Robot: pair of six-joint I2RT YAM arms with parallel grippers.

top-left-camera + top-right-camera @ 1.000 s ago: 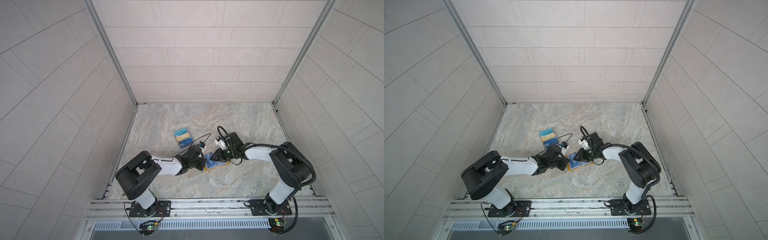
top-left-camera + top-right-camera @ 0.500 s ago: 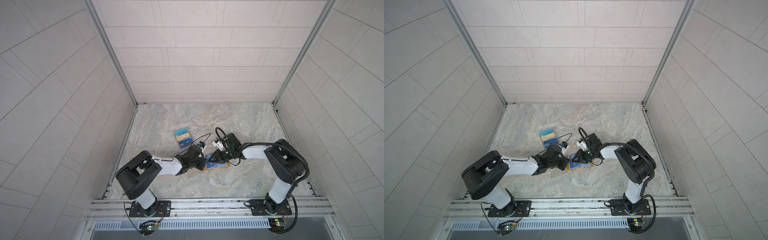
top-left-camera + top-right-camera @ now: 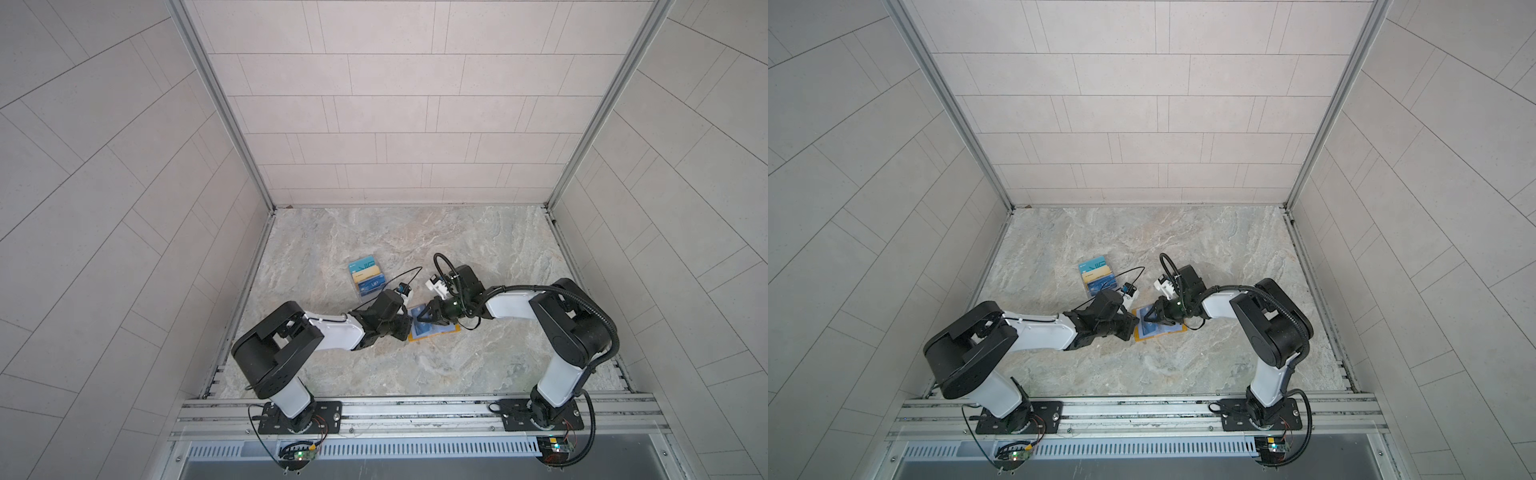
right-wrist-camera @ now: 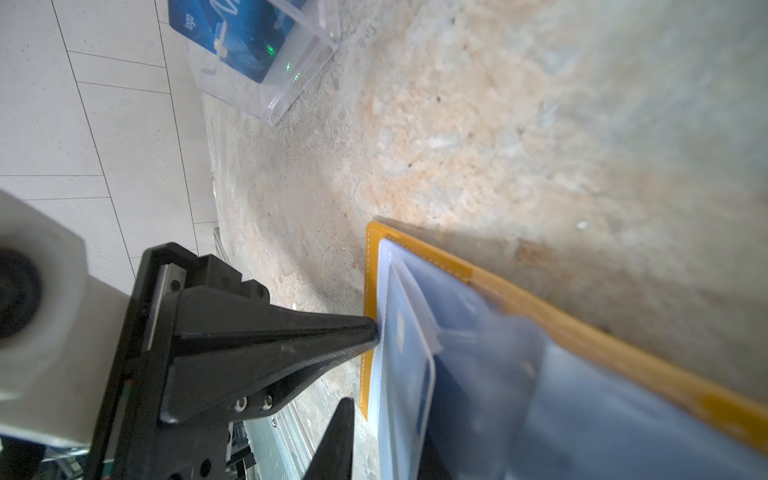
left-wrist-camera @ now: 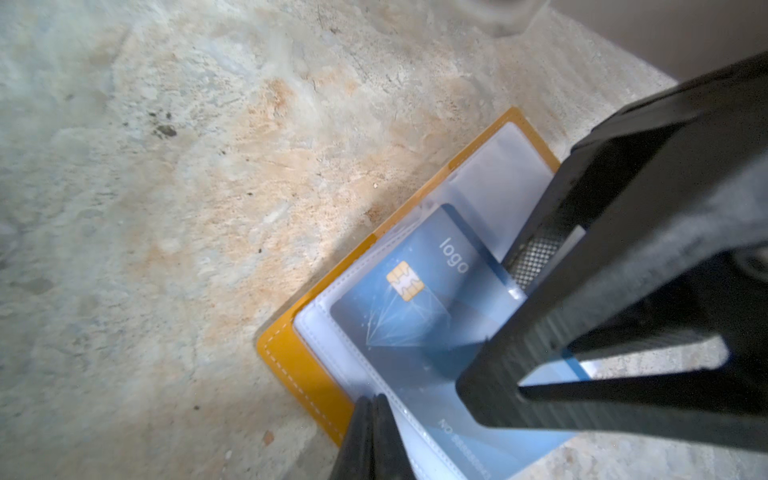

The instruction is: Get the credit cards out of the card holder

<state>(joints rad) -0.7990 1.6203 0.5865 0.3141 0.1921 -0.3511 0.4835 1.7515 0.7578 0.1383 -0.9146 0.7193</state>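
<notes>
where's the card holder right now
In both top views the card holder lies open near the centre, between the left end effector and the right end effector, with the clear stand just beyond it.

Robotics lab test cell: 3 pale panelled walls (image 3: 395,104) framed by aluminium posts (image 3: 222,104), marble-look tabletop (image 3: 457,241), left arm (image 3: 332,332) and right arm (image 3: 511,305) bolted to aluminium rail (image 3: 415,409) at front, bare circuit boards (image 3: 301,456) exposed below rail.

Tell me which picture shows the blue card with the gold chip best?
The left wrist view: the blue card sits close up inside the clear sleeve of the card holder, chip and "logo" readable. The right wrist view shows it slanted and blurry; in both top views it is a tiny blue patch.
</notes>
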